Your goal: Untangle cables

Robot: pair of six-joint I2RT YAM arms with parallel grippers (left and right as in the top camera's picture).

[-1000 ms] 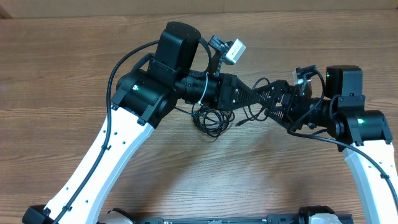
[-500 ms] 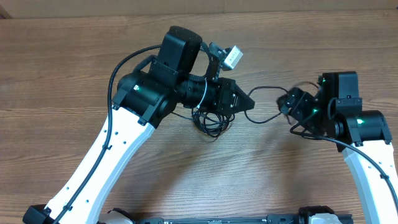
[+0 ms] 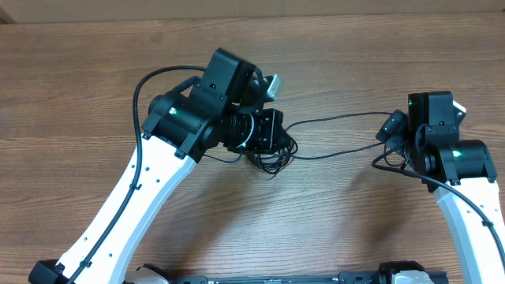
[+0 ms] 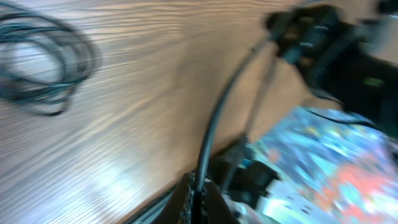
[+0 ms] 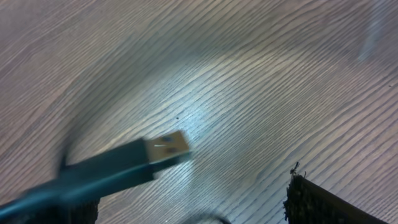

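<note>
Running from left gripper (image 4: 198, 196) to right gripper (image 5: 189, 199): two thin black cables (image 3: 331, 120), remainder coiled. Left pinches one strand; right spread wide, plug (image 5: 165, 149) ahead.

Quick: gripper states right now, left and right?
Left gripper: closed on a cable.
Right gripper: open, jaws wide; USB plug in front, not clamped.

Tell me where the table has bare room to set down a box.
Bare: the near middle of the table, between the left arm and right arm, and the far strip beyond both. Crowded: the centre, with the coiled cables and two cords stretched toward the right arm.
</note>
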